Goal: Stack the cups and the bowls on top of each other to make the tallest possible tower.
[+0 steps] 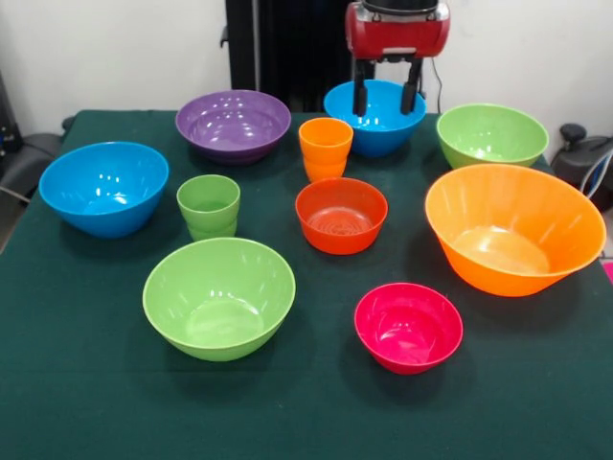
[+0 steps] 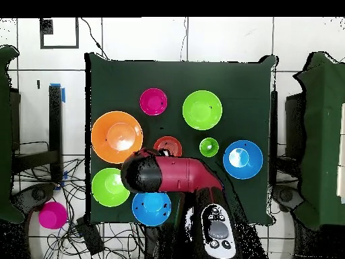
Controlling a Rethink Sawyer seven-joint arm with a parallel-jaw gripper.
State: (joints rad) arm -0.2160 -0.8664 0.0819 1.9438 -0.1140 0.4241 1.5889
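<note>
Red arm (image 2: 178, 174) above bowls (image 2: 202, 109) on green table (image 2: 249, 81)

Bright, even room light from above in front view; soft short shadows on dark green table cloth (image 1: 77, 383) beneath each bowl; pale sheen inside large orange bowl (image 1: 513, 240), on its bottom, and sharper white glare spots inside blue bowl (image 1: 103, 187) left of it; focus fair throughout, edges slightly soft; overhead view flatter, with washed highlight in large orange bowl's centre (image 2: 117, 137).

Dark green table (image 1: 77, 383), white wall (image 1: 115, 48) behind, white tiled floor (image 2: 222, 37), tangled cables (image 2: 108, 236).
</note>
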